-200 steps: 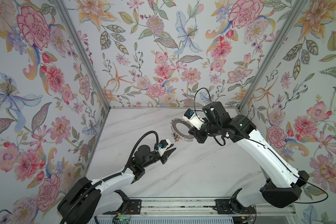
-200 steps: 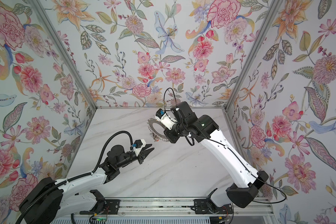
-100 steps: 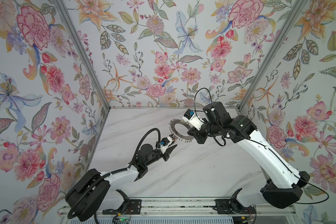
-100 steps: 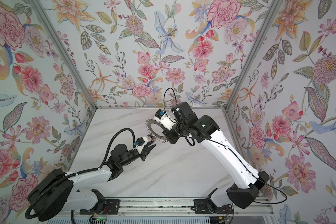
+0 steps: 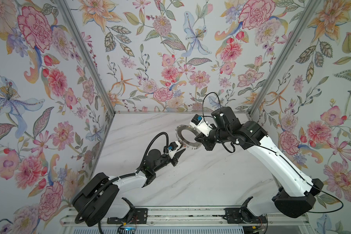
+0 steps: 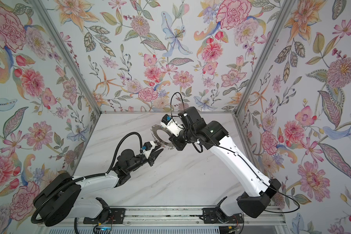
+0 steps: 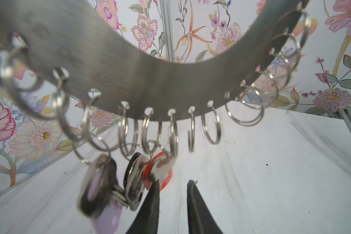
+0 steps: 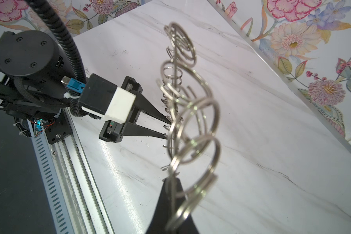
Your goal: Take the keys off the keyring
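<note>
Left arm has stretched forward over the last second: the left gripper (image 5: 182, 150) was farther back and clear, and now sits just under the near rim of the keyring (image 7: 130, 81). Right arm has barely shifted.

- Left jaws slightly apart, nothing pinched. In the left wrist view one jaw overlaps the orange-red fob (image 7: 167, 182); can't tell whether it touches.
- The keys (image 7: 130, 182) hang bunched off the lowest wire loops (image 7: 174, 133): lilac tag (image 7: 95, 182), black-rimmed tag (image 7: 133, 178), silver key (image 7: 160, 168), then the fob.
- The keyring is held on edge, mid-workspace and clear of the marble table (image 5: 201, 178). Other loops around the rim are bare.
- The right gripper (image 8: 170, 182) is clamped tight on the rim on the side away from the left arm.
</note>
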Motion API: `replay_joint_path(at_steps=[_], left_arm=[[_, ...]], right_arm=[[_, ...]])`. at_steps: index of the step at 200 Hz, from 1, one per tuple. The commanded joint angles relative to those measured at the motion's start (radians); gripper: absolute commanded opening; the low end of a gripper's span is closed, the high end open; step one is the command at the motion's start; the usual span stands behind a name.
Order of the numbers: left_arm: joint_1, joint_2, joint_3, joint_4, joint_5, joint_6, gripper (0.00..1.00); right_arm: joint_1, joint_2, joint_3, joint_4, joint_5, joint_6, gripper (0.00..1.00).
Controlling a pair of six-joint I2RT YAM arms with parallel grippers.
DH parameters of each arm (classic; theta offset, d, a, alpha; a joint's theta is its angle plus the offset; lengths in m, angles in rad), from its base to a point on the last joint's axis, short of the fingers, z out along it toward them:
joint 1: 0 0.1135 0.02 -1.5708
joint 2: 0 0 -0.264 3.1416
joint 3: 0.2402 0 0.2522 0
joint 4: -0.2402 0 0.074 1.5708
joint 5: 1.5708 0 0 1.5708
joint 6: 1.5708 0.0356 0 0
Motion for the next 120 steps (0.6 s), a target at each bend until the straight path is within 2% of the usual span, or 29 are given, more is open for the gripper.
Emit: replay_joint_path(at_steps=[1,120], left_arm=[[-0.009,-0.006,0.027,0.004,-0.034,0.016,0.26],[-0.005,0.011,0.064,-0.005,0.003,0.035,0.29]], right_arm=[[0.008,-0.034,-0.009,0.037,-0.017,-0.012,0.00],[0.006,-0.039,-0.018,0.052,-0.051,-0.008,0.00]])
